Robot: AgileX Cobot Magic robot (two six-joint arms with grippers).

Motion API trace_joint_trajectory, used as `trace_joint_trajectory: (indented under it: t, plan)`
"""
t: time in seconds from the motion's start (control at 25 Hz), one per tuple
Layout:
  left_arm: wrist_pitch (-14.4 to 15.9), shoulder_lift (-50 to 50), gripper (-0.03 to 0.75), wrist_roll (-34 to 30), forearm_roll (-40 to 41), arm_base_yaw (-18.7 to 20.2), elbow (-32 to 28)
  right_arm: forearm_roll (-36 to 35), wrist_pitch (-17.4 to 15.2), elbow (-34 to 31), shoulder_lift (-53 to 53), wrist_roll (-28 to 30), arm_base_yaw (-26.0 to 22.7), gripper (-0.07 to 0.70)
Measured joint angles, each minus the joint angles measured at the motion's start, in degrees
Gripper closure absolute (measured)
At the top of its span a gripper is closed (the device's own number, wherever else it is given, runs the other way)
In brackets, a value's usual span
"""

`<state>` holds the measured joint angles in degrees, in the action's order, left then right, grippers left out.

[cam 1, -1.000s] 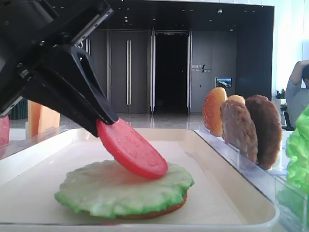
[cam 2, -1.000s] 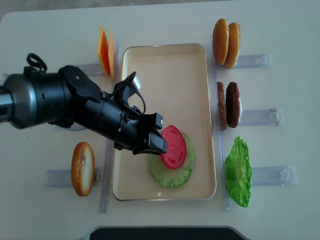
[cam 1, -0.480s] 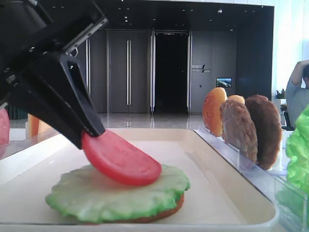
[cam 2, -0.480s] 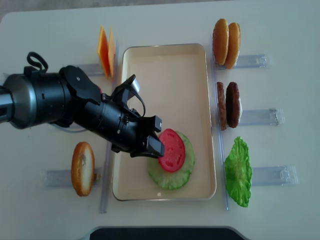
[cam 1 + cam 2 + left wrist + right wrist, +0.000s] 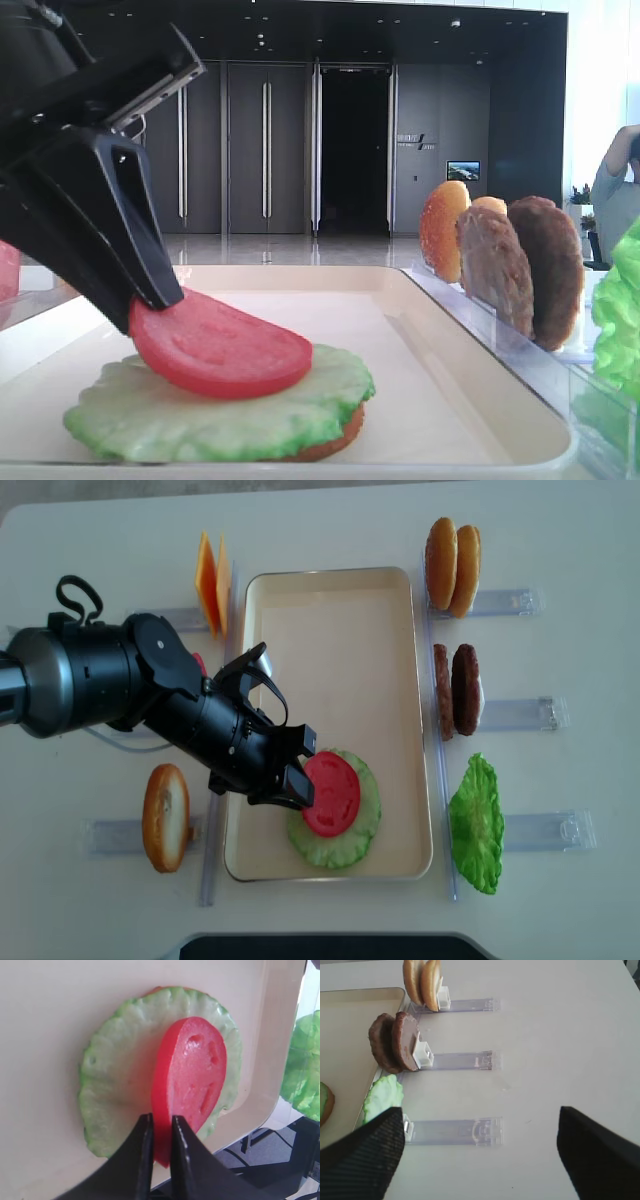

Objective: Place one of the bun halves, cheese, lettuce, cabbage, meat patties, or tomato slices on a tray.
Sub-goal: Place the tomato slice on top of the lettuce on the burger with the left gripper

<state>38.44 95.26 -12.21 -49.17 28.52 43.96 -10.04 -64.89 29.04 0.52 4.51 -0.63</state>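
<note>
Your left gripper [image 5: 297, 778] is clamped tight on the edge of a tomato slice [image 5: 331, 792], both fingers [image 5: 144, 1145] pinching the rim as the left wrist view shows. The slice is tilted, its free end resting on a lettuce leaf [image 5: 352, 830] that lies on a bun half [image 5: 335, 448]; only a brown edge of that bun shows under the leaf.

Taking the tray [image 5: 340, 630] as your reference: the lettuce stack sits inside it, at the near end, and the far end of the tray floor is bare. To the tray's right, in clear holders, stand two bun halves [image 5: 451, 565] by its far corner, two meat patties [image 5: 456, 689] beside its middle, and a bright green leaf [image 5: 476, 823] by its near corner. To the tray's left, the cheese slices [image 5: 210, 580] stand by the far corner and one more bun half [image 5: 165, 817] by the near corner.

Your right gripper [image 5: 475, 1152] hangs over the table to the right of the tray, its two dark fingers [image 5: 367, 1155] spread well apart with nothing between them.
</note>
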Motion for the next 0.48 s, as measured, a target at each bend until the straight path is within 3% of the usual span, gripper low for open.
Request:
trace_joint_trajectory:
  t: [0.2,0.48]
  plan:
    - [0.0,0.0,0.638,0.0,0.1,0.0,0.0,0.0,0.0,0.0,0.0,0.0,0.0,0.043]
    - [0.1,0.0,0.405,0.0,1.1,0.0,0.0,0.0,0.0,0.0,0.0,0.0,0.0,0.043]
